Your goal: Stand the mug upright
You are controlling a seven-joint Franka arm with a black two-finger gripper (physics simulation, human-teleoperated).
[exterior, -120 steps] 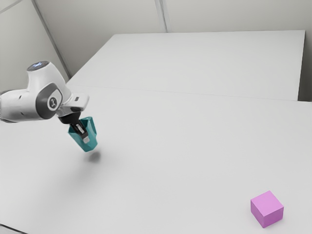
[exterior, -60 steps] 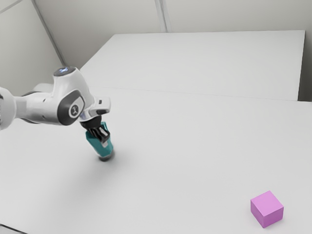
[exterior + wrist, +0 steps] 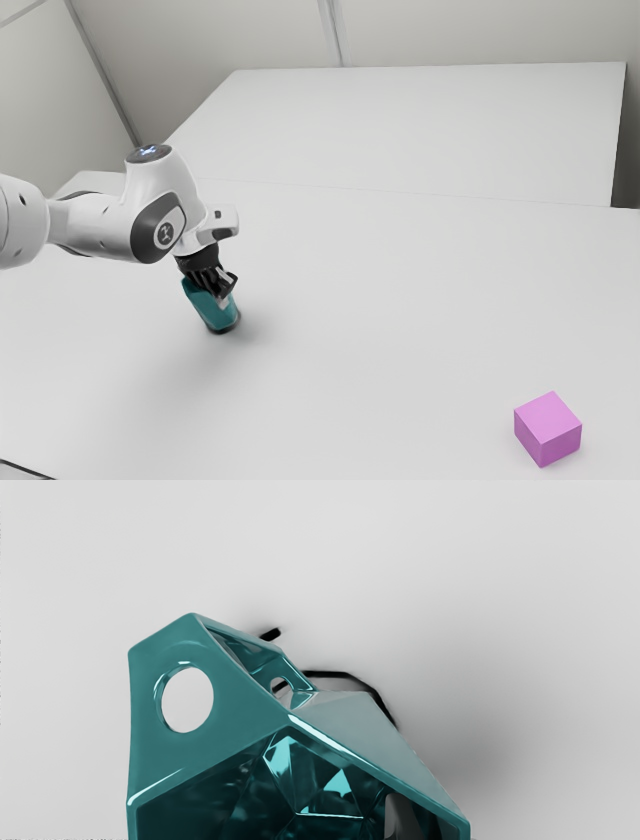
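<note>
In the exterior view, the gripper (image 3: 224, 292) is at the upper part of the teal mug (image 3: 213, 312), shut on its wall. The mug leans, its lower end close above or on the table, with a dark shadow right at its base; contact cannot be told. The wrist view looks into the faceted opening of the mug (image 3: 200, 760), whose handle has a round hole. There the gripper (image 3: 436, 830) has one finger (image 3: 397, 817) inside the mug by the wall; the other is mostly hidden outside it.
A pink cube (image 3: 547, 430) rests on the white table (image 3: 400, 300), far from the mug toward the exterior view's lower right. A dark cable lies at that view's lower left corner.
My hand has carried the mug toward the exterior view's right and lower. The gap between mug and shadow has closed up, and the mug leans differently. The cube has stayed put.
</note>
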